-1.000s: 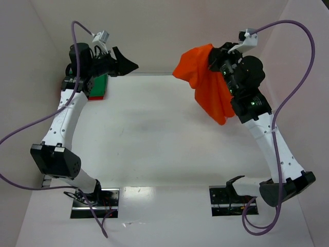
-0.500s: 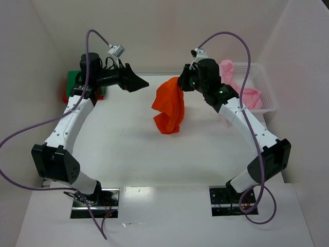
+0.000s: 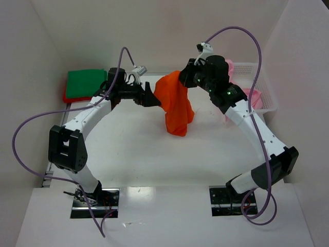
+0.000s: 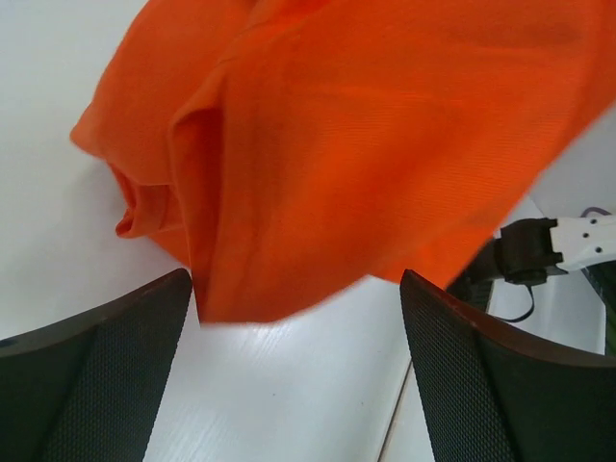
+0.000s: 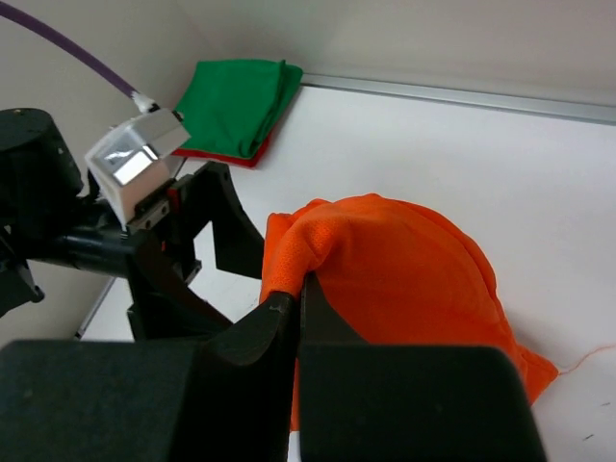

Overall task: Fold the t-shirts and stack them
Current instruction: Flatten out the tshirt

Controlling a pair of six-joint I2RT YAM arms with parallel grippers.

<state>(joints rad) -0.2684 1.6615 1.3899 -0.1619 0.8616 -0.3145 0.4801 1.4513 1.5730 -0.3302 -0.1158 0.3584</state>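
Right jaws clamped shut on a top fold of the orange t-shirt [image 3: 177, 105], which hangs bunched over the middle of the surface [image 3: 128, 149], lowest part at or just off it; left jaws wide open, holding nothing, just beside the shirt's left edge. Green t-shirt [image 3: 85, 82] lies folded on the red t-shirt [image 3: 66, 96] in the far-left corner, so two look done; orange is unfolded and the pink t-shirt [image 3: 252, 95] sits in the basket [image 3: 271, 100] far right. Bare surface near and centre for spreading; side walls are close.

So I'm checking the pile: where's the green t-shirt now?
Top view: the green t-shirt lies folded on the red t-shirt at the far-left corner of the table.
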